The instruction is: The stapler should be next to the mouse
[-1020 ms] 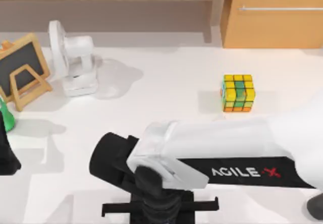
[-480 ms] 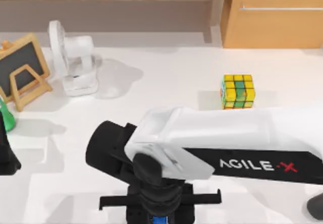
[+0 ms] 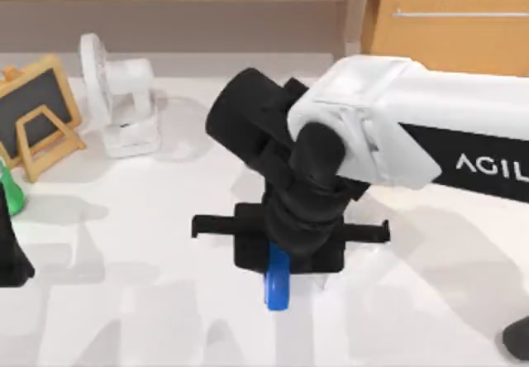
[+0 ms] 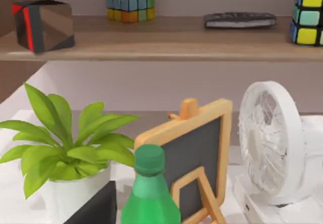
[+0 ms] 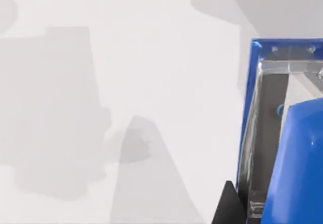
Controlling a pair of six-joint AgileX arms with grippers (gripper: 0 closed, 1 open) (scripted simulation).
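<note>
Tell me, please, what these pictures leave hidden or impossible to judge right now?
- Bright blue elongated stapler: top view, mostly covered by the right arm's black claw; whether it hangs or rests is unclear.
- Stapler: right wrist view, cut off by the picture's edge.
- Dark grey rounded mouse: top view, cut off at the corner.

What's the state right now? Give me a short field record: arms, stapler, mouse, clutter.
right gripper: over the table's middle, stapler in its grasp, blue end poking out below
stapler close-up: blue body with metal channel in the right wrist view
left arm: parked at the top view's left edge
mouse: dark lump at the lower right edge
clutter: fan, chalkboard easel, green bottle, plant
</note>
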